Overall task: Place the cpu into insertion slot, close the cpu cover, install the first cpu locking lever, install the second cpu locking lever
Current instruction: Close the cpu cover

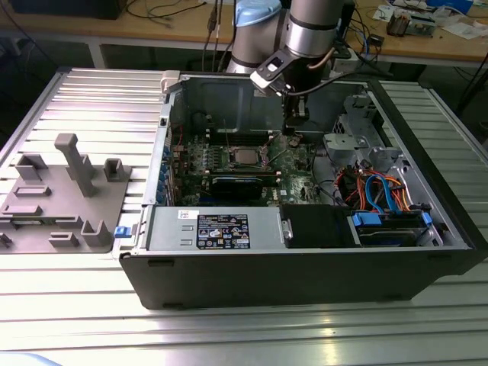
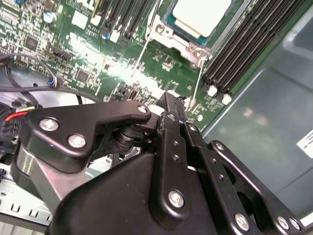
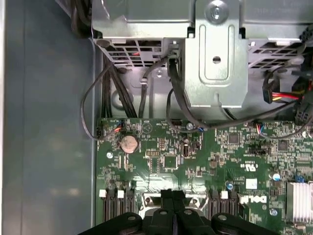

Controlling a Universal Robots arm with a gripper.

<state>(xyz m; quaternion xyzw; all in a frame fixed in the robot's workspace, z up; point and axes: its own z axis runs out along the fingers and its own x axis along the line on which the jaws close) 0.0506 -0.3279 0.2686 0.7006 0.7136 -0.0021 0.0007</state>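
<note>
Hovering with jaws closed on nothing, the gripper (image 2: 170, 98) sits just beside a raised lever (image 2: 198, 81); the cpu (image 2: 201, 13) lies in its slot (image 2: 191, 49). I'd press the wire squarely, steering it under its hook so it cannot slip

Arm (image 1: 311, 34) points straight down — claw (image 2: 171, 99) pinched closed

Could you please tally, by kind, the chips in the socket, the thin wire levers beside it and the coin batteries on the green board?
Chip: 1
Wire levers: 2
Coin battery: 1
Total: 4
</note>
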